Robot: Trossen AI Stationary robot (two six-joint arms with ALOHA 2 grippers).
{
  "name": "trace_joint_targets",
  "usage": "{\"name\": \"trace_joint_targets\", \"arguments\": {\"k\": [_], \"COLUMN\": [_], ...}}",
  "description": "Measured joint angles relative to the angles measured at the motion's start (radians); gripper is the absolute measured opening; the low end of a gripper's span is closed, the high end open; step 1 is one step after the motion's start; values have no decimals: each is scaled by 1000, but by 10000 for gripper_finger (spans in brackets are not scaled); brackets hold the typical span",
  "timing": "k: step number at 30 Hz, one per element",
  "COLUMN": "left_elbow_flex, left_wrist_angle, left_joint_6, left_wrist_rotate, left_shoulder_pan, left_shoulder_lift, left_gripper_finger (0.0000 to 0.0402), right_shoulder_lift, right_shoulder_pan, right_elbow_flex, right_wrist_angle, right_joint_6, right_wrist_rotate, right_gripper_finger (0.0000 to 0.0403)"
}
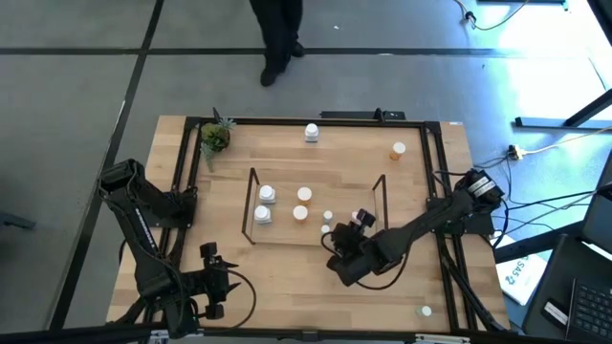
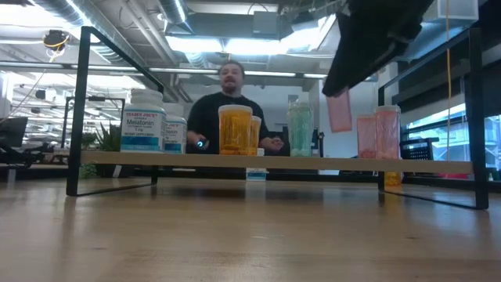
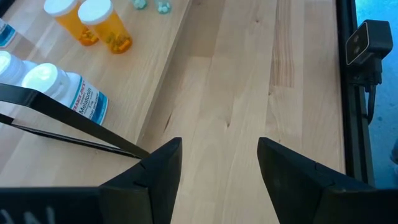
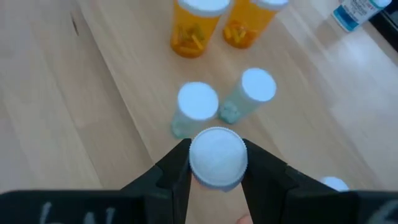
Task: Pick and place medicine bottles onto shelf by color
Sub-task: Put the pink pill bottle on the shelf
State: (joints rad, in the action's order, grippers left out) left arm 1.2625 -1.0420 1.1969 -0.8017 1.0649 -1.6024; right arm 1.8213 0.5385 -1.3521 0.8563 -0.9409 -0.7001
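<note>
Above the shelf (image 1: 320, 241), near its right end, the right claw (image 4: 216, 163) is squeezed onto the white cap of a pink bottle (image 2: 339, 112). The bottle hangs in the air, just beside two pink ones (image 2: 378, 133) already standing there. It looks small, light and hard, so it should not bend. The cap is smooth and round, so it might slip if the claw lets go too soon. Holding it by the cap, as now, seems the best place.

Near the front of the desk (image 1: 287, 296), left of the shelf, the left claw (image 3: 219, 163) waits with its jaws apart and nothing in them.

On the shelf, left to right, stand white bottles (image 2: 143, 121), orange bottles (image 2: 236, 130) and teal bottles (image 2: 300, 128). The big white one reads "Trader Joe's" and "Melatonin".

Behind the shelf, one white bottle (image 1: 312, 132) and one orange bottle (image 1: 398, 150) wait on the desk, and a green plant (image 1: 215, 138) sits in the far left corner. Farthest back is a person (image 2: 229, 110).
</note>
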Motion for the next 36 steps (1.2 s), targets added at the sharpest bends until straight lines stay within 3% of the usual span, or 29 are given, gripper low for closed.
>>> {"name": "trace_joint_targets", "arguments": {"k": [13,36], "left_elbow_flex": [0,0], "left_wrist_angle": [3,5], "left_joint_6": [0,0], "left_wrist_rotate": [0,0], "left_shoulder_pan": [2,2], "left_shoulder_lift": [0,0], "left_gripper_finger": [203,203], "right_shoulder_lift": [46,46], "right_shoulder_pan": [0,-38], "right_elbow_flex": [0,0], "right_wrist_angle": [6,8], "right_joint_6": [-27,-79], "right_wrist_rotate": [-3,106], "right_gripper_finger": [122,125]}}
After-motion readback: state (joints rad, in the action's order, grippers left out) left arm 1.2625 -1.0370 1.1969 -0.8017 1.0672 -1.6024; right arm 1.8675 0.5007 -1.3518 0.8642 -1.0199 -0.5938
